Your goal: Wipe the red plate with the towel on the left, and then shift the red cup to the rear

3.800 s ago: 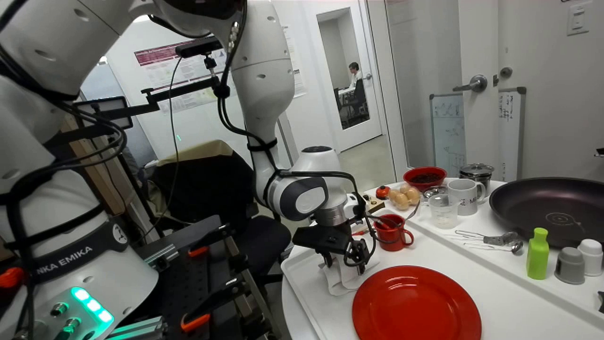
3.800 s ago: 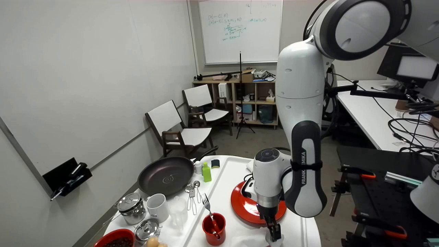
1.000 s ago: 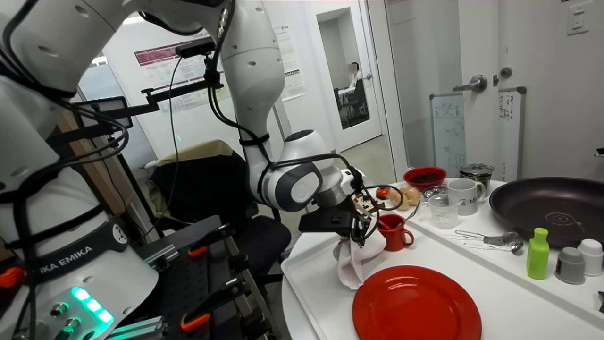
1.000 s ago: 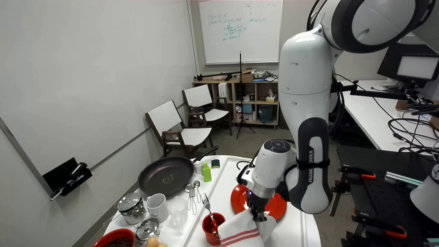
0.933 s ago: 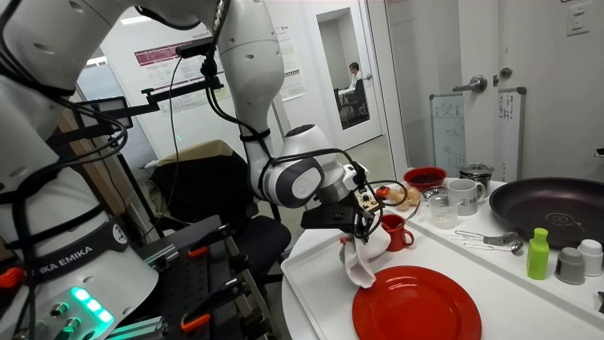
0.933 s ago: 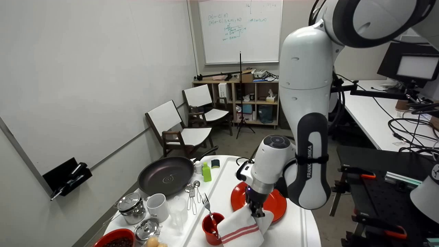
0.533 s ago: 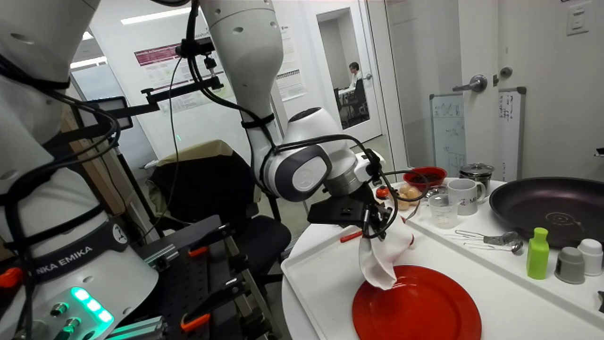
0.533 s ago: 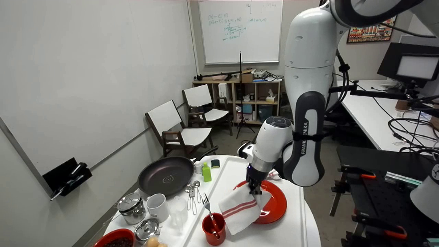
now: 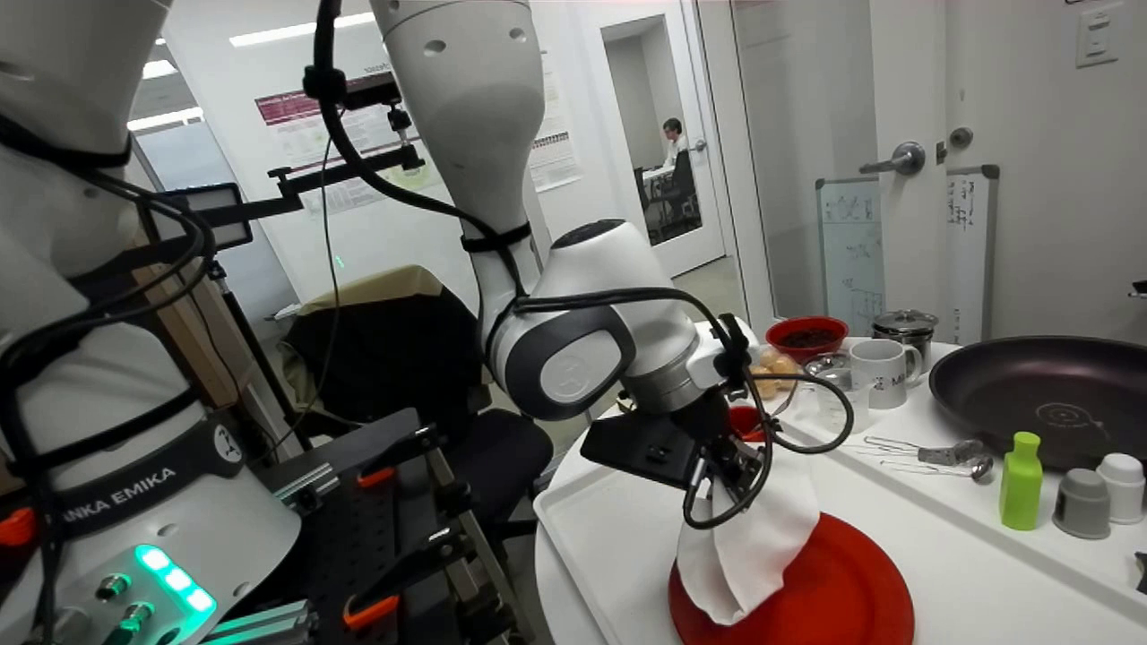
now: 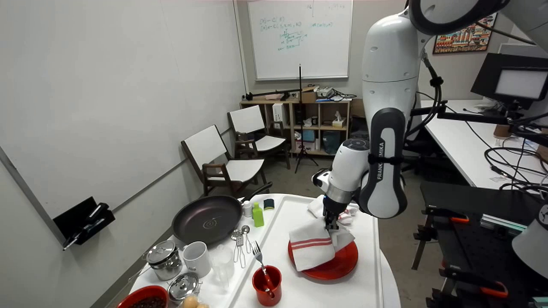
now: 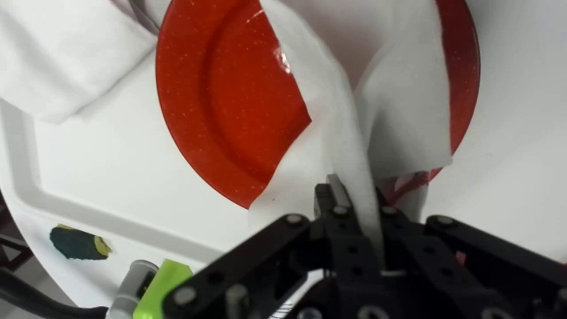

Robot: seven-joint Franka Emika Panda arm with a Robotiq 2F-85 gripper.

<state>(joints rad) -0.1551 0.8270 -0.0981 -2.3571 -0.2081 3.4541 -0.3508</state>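
Note:
My gripper (image 11: 358, 194) is shut on the white towel (image 11: 412, 115) with red stripes, a fold of it pinched between the fingers. The towel drapes over the red plate (image 11: 239, 88) in the wrist view, covering much of it. In both exterior views the towel (image 10: 312, 246) hangs from the gripper (image 10: 330, 224) down onto the plate (image 10: 342, 265). The red cup (image 10: 269, 295) stands upright on the tray, apart from the plate, with a fork in it. In an exterior view, the arm and towel hide most of the cup (image 9: 745, 421).
Another white cloth (image 11: 66, 57) lies on the tray beside the plate. Along the tray's far side are a large pan (image 10: 207, 220), a green bottle (image 10: 257, 215), a sponge (image 11: 79, 243), measuring spoons, a white mug (image 10: 197, 259), a clear cup and a red bowl (image 9: 806, 333).
The gripper has picked the towel up from the tray and carried it to the red plate. Over the last second it moved farther over the plate, which the towel now covers more.

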